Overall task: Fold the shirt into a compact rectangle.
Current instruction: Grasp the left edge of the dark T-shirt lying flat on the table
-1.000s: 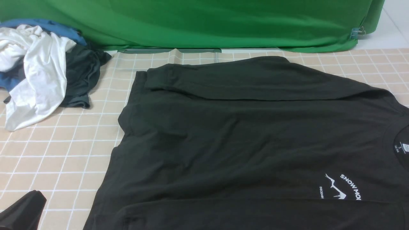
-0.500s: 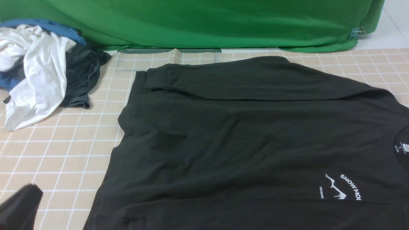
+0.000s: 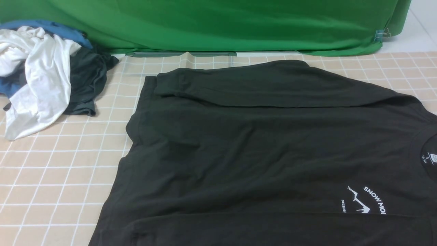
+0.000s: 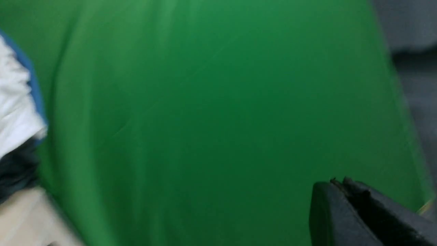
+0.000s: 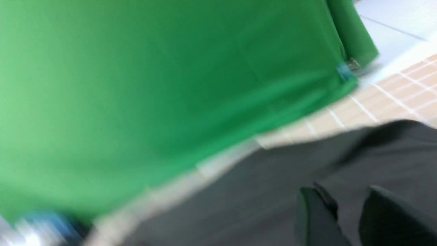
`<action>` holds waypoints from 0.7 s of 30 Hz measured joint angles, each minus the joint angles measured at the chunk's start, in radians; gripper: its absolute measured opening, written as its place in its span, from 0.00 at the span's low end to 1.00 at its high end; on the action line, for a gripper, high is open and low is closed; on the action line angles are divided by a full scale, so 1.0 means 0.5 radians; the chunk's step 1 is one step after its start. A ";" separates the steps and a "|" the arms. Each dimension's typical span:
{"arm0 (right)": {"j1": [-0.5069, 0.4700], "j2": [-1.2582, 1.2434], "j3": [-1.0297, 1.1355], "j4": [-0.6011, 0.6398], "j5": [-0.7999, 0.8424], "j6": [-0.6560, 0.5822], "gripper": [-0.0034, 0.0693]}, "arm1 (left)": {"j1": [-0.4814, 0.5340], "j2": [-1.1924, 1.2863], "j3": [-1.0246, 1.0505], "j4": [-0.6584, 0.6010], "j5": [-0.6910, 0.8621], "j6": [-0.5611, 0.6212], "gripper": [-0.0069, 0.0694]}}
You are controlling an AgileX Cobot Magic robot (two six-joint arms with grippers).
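One black shirt [image 3: 259, 147] lies before you, spread flat on the desk [image 3: 61, 171]. It covers the middle and the right side, reaches the near edge, and runs out of view toward the right edge. The cloth is matt and soft, with shallow creases. Its neck opening points to the right edge and its hem to the left. One sleeve is folded in across the body along the far side, and a second fold line runs along the near side.

You can read two pieces of white writing near the near right corner. Beside one small mountain logo [image 3: 359, 201] stands "SNOW MO", cut off by the near fold, and a smaller word begins "DECEM". One white neck print [image 3: 426, 158] is too small to read.

The desk cover is beige with a white grid like tiles.

One pile of three crumpled garments sits at the far left corner, apart from the shirt: one white garment [image 3: 41, 85], one blue garment [image 3: 51, 26] and one dark grey garment [image 3: 87, 82].

One green backdrop [image 3: 211, 24] hangs along the far edge, with one metal clip [image 3: 383, 34] at its right end.

You have two grippers, both black. Your left gripper [image 4: 339, 181] has its tips pressed together on nothing, in front of the backdrop. Your right gripper [image 5: 341, 191] hangs over the shirt with its fingers apart. That view is blurred, and nothing shows between them.
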 joint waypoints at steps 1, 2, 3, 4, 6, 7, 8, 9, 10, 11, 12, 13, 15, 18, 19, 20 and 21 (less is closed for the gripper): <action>0.000 0.000 0.000 0.020 -0.069 0.064 0.38 | 0.000 0.000 0.000 0.015 -0.093 -0.092 0.11; 0.000 0.000 0.000 0.032 -0.121 0.103 0.38 | 0.000 0.000 0.000 0.025 -0.155 -0.158 0.11; 0.000 0.000 0.000 0.041 -0.160 0.114 0.38 | 0.000 0.006 -0.012 0.040 -0.168 -0.228 0.11; 0.000 0.000 0.000 0.045 -0.184 0.114 0.38 | 0.000 0.025 -0.043 0.063 -0.141 -0.276 0.11; 0.000 0.000 0.000 0.052 -0.234 0.107 0.38 | 0.000 0.093 -0.174 0.150 0.043 -0.335 0.11; 0.000 0.000 0.000 0.052 -0.240 0.107 0.38 | 0.000 0.110 -0.190 0.160 0.067 -0.335 0.11; 0.000 0.000 0.000 0.057 -0.295 0.107 0.37 | 0.000 0.187 -0.330 0.236 0.286 -0.350 0.11; 0.000 0.000 0.000 0.057 -0.324 0.105 0.37 | 0.000 0.244 -0.408 0.300 0.433 -0.355 0.11; 0.000 0.000 -0.002 0.057 -0.324 0.105 0.37 | 0.000 0.275 -0.428 0.313 0.514 -0.354 0.11; 0.008 0.000 -0.053 0.059 -0.241 0.059 0.34 | 0.000 0.428 -0.596 0.423 0.869 -0.347 0.11; 0.012 0.001 -0.079 0.059 -0.202 0.048 0.34 | 0.000 0.451 -0.637 0.435 0.919 -0.339 0.11; 0.027 0.024 -0.189 0.059 -0.048 -0.041 0.29 | 0.000 0.598 -0.762 0.495 1.239 -0.285 0.11; 0.054 0.130 -0.412 0.059 0.254 -0.260 0.20 | 0.000 0.878 -0.946 0.530 1.665 -0.095 0.11; 0.073 0.448 -0.849 0.041 0.860 -0.546 0.10 | 0.000 1.382 -1.173 0.511 2.135 0.297 0.11; 0.076 0.613 -1.000 0.031 1.078 -0.627 0.10 | 0.000 1.536 -1.224 0.483 2.238 0.403 0.11; 0.076 0.753 -1.114 0.022 1.251 -0.695 0.10 | 0.000 1.713 -1.272 0.450 2.330 0.503 0.11; 0.076 0.810 -1.136 0.022 1.283 -0.732 0.10 | 0.000 1.741 -1.272 0.441 2.341 0.522 0.11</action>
